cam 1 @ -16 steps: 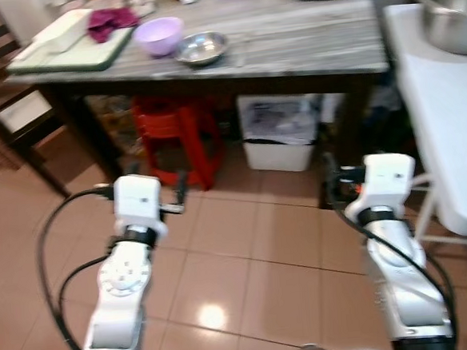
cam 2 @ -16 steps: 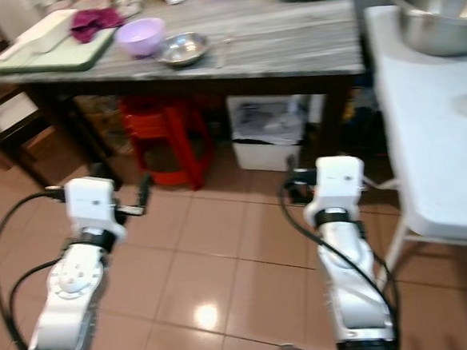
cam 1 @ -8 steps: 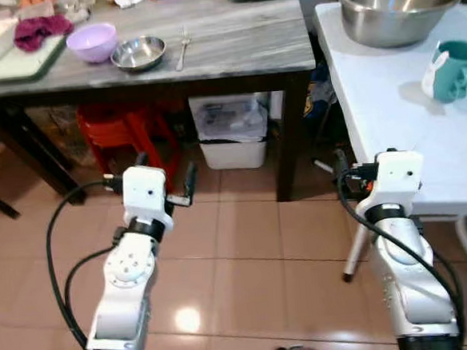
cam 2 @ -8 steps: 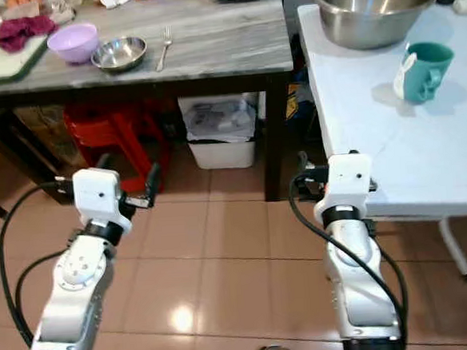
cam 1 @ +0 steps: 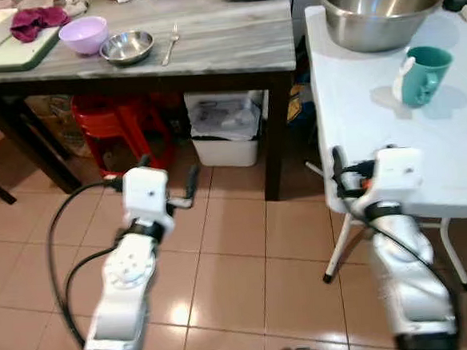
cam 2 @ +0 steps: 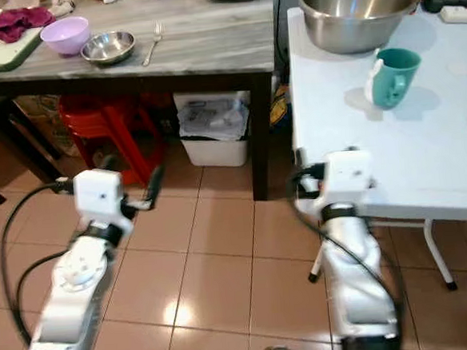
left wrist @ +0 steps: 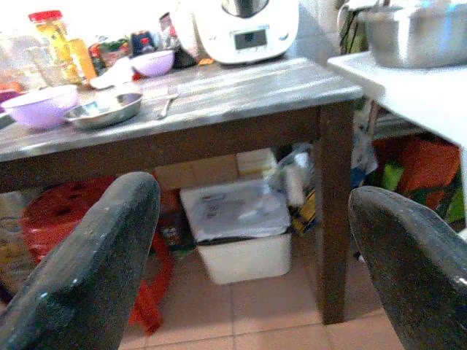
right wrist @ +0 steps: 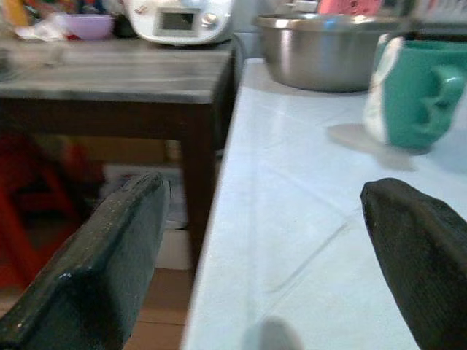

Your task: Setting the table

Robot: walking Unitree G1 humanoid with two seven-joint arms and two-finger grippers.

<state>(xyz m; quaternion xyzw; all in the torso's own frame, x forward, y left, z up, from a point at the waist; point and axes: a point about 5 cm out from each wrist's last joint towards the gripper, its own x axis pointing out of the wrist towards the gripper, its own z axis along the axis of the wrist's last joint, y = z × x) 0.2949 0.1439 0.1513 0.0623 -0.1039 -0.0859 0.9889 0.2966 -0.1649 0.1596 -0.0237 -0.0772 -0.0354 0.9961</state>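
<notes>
Head view: teal ceramic mug (cam 1: 421,74) sitting far-right on the white folding table (cam 1: 376,157), just beyond the right gripper (cam 1: 339,175), so nearer that arm; wrist views: left gripper (left wrist: 248,240) spread wide, empty, right gripper's fingers (right wrist: 109,255) likewise apart, mug ahead.

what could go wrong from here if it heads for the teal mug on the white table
The right pincer is open at the edge of the white table; pushing forward low could bump that edge and shake the folding-leg table. The teal mug stands just in front of the big steel bowl, so a wide reach might nudge the mug into it. The mug's handle faces the robot, turned a little to its right, so a grasp from that side may catch it and tip the mug.
</notes>
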